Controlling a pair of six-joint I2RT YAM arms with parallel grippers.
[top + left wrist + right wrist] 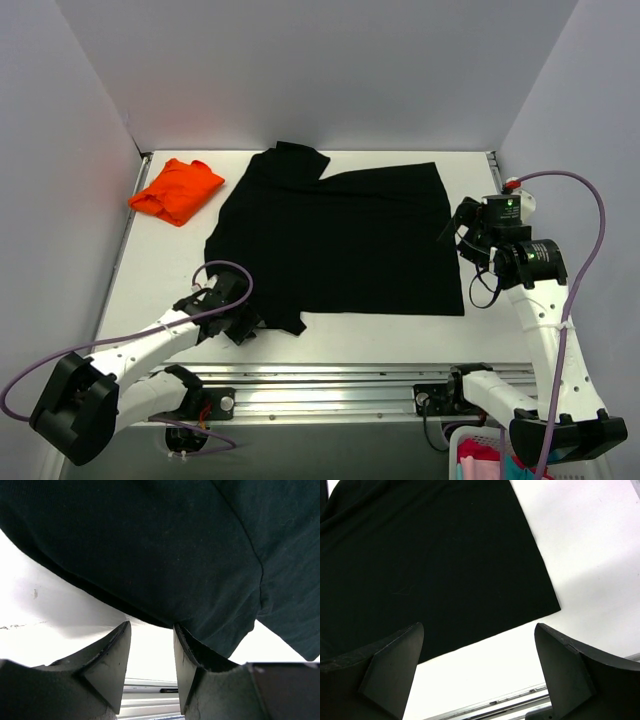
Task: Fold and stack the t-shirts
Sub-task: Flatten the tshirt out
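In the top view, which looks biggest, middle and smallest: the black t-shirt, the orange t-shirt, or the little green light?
1. black t-shirt, spread out flat
2. orange t-shirt, bunched up
3. green light, the tiniest

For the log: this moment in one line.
black shirt spread out | orange shirt folded, far-left | left claw closing at sleeve | right claw open

The large t-shirt (340, 240) at centre frame is plain black with no print. The folded t-shirt (177, 190) at upper left is bright orange and also plain. The table (150, 290) is white. The left arm (150, 345) and right arm (545, 310) are white with black joints and trail purple cables (572, 175). The jaws are dark grey.
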